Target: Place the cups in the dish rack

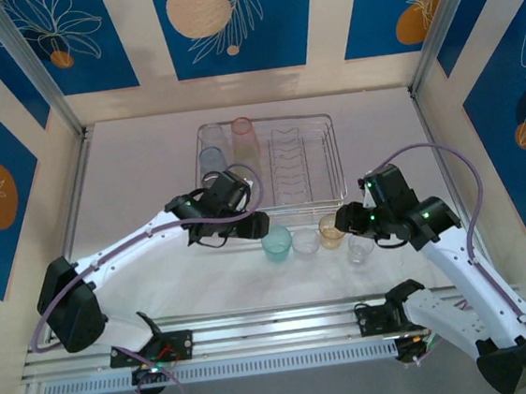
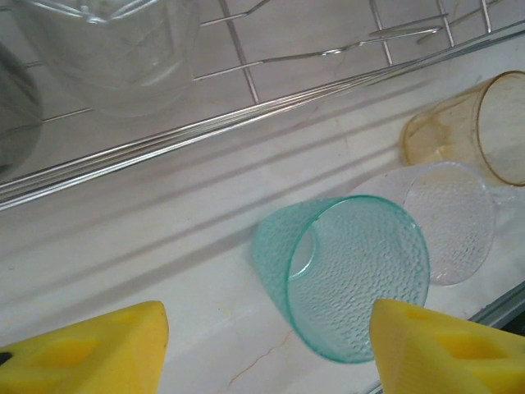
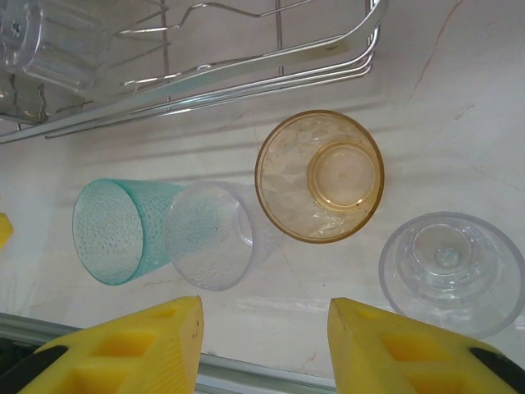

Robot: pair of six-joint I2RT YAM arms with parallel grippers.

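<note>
The dish rack (image 1: 320, 158) stands at the back of the table with a pink cup (image 1: 244, 135), a clear cup (image 1: 211, 136) and a bluish cup (image 1: 211, 161) at its left end. In front of it stand a teal cup (image 1: 276, 244), a dimpled clear cup (image 1: 305, 242), an amber cup (image 1: 331, 230) and a smooth clear cup (image 1: 361, 248). My left gripper (image 2: 267, 353) is open just left of the teal cup (image 2: 344, 275), whose rim edge lies by the right finger. My right gripper (image 3: 267, 345) is open over bare table, near the amber cup (image 3: 320, 176) and the dimpled clear cup (image 3: 213, 234).
An aluminium rail (image 1: 277, 327) runs along the near table edge, in front of the row of cups. The rack's front wire (image 2: 246, 115) lies just beyond the cups. The rack's right half (image 1: 297, 165) holds only divider prongs.
</note>
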